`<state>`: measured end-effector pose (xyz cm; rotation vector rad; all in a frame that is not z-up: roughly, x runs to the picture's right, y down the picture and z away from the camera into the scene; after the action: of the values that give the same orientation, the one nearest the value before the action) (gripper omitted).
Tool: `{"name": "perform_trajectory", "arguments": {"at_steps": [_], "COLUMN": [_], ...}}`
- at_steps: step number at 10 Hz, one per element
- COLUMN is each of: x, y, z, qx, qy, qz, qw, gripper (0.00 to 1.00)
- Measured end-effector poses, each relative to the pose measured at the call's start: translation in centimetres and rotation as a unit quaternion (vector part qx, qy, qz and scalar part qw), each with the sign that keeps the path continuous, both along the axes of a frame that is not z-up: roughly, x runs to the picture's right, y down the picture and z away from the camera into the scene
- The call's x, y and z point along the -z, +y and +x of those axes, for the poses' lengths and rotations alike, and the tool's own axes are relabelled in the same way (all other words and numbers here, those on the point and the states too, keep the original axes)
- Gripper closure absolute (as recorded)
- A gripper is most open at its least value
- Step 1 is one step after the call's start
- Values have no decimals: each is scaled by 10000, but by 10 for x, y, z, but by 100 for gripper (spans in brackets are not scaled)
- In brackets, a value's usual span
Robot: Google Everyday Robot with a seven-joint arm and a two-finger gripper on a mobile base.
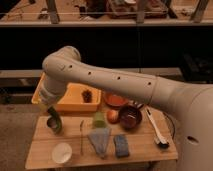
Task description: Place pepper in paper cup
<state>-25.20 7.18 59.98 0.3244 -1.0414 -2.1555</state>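
My gripper (53,115) hangs from the white arm over the left end of the wooden table (145,152). It is shut on the pepper (56,125), a slim dark green piece that dangles below the fingers. The pepper's tip sits right beside the small grey metal cup (49,123); I cannot tell whether they touch. The paper cup (62,152), white and wide-mouthed, stands near the front left corner, a short way in front of the gripper and apart from it.
A yellow tray (70,99) with a dark brown lump (87,95) stands behind the gripper. To the right lie a pale green chunk (99,119), an orange ball (113,116), two bowls (131,117), a blue-grey cloth (100,141), a blue sponge (121,145) and a white brush (157,131).
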Motion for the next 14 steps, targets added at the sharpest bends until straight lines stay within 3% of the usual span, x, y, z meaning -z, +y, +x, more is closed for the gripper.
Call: {"name": "perform_trajectory", "arguments": {"at_steps": [4,8,11,14], "x": [5,17,14,10], "y": [24,53,75,76], "z": [-20,-20,-21,-14], "qx": [125,201,191,110], "qy": [-916,-1791,-2115,-2251], "qz": [156,228,92,114], "qw": [9956,9834,9771,9742], "gripper": [98,98,98,98]}}
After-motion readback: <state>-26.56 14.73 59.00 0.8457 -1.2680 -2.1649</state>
